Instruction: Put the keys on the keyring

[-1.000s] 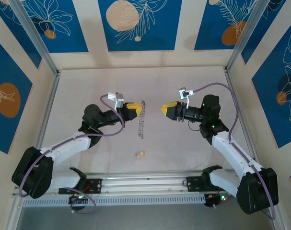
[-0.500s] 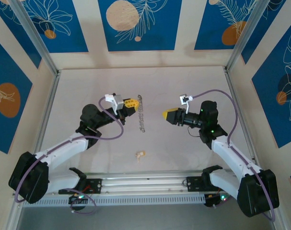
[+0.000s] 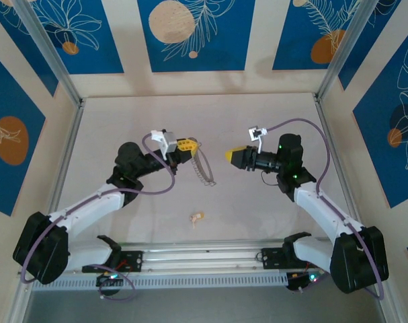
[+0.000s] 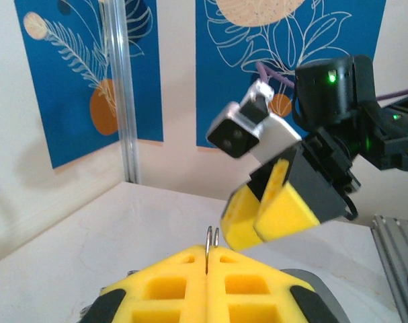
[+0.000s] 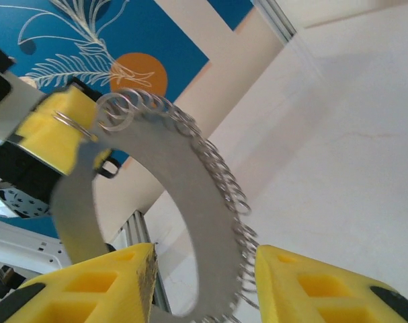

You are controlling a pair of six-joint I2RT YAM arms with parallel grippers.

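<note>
The left end effector (image 3: 185,145) is closed on the keyring (image 3: 205,169), which hangs from it, while the right end effector (image 3: 232,155) stands half open and empty beside it; we think we must next pass the keyring to the right end effector.

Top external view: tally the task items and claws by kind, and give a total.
keyring: 1
key: 1
claws: 2 (left claw, right claw)
Total: 4
</note>
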